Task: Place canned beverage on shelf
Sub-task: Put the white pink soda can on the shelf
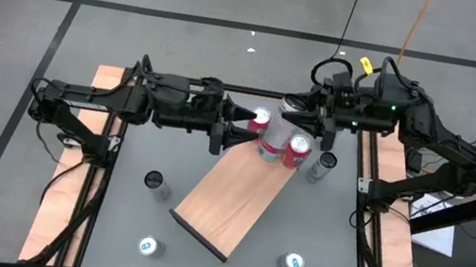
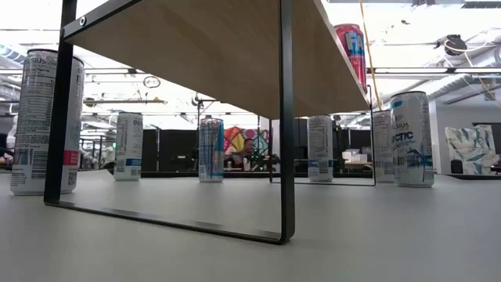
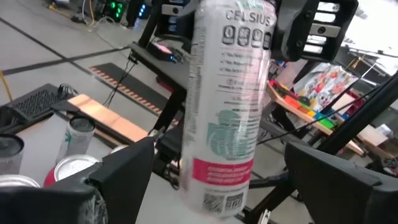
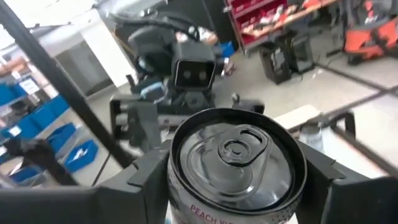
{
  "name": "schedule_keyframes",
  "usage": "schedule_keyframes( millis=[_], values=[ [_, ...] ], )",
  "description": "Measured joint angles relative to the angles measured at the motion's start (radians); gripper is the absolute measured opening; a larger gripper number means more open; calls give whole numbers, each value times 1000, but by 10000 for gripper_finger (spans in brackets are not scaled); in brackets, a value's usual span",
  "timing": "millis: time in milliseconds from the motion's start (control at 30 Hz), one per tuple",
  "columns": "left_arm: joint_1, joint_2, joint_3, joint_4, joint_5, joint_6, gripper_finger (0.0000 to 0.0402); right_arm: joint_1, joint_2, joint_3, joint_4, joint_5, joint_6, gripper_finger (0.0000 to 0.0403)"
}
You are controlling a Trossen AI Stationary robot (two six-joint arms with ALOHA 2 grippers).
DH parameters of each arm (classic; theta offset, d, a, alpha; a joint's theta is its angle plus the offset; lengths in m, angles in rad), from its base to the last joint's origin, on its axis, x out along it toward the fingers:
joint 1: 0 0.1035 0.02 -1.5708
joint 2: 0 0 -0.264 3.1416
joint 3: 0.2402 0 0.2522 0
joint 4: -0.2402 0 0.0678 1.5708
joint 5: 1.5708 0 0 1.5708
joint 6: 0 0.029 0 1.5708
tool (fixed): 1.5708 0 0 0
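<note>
Right end effector [image 1: 292, 113] is clamped on a slim silver Celsius can [image 1: 291, 109], one finger on each side just below the lid, as confirmed in the right wrist view [image 4: 235, 158]. The can is held upright over the far end of the shelf [image 1: 228, 199]. Whether its base rests on the board or hangs clear of it cannot be told: the base is cut off in the right wrist view and covered from above.

Left end effector [image 3: 224, 186] is positioned at the same can from the left, with its fingers [image 3: 127, 177] spread wide. A gap is seen on both sides of the can [image 3: 231, 106], so no contact is made.

The shelf lies diagonally on the grey worktop [image 1: 130, 212], its near end toward the left. A red can [image 1: 298, 149] stands at the far end. A second red can is seen just beside the left fingertips; its footing is hidden.

At least six loose cans are placed on the worktop, among them one just right of the shelf's far end [image 1: 322, 163], one to the left [image 1: 154, 181], two near the front edge [image 1: 150, 247] [image 1: 292, 262].

In the low view the underside of the shelf [image 2: 203, 47], a red can [image 2: 350, 47] and several cans on the worktop are visible; both end effectors are out of frame.
</note>
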State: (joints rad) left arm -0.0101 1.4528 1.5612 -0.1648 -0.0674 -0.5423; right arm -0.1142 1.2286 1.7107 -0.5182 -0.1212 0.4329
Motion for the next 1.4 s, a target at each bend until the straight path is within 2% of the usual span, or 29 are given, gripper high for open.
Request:
schedule_keyframes(
  millis=[300, 533, 767, 1033, 1133, 1233, 1400],
  values=[
    [-4, 0, 0, -43, 58, -2, 364, 92, -47, -25, -180, 2, 18, 219],
    [-15, 0, 0, -64, 95, -3, 364, 225, -89, -146, -172, 195, 30, 219],
    [-60, 0, 0, -116, 98, -2, 364, 360, -150, -362, -15, 409, 47, 219],
    [-105, 0, 0, -177, 99, -1, 364, 438, -190, -575, 125, 639, 133, 219],
    [-111, 0, 0, -187, 99, -1, 364, 450, -181, -621, 210, 698, 120, 219],
    [-110, 0, 0, -186, 98, -1, 364, 451, -156, -629, 215, 753, 86, 219],
    [-110, 0, 0, -186, 98, 6, 364, 447, -119, -631, 215, 754, 18, 219]
  ],
)
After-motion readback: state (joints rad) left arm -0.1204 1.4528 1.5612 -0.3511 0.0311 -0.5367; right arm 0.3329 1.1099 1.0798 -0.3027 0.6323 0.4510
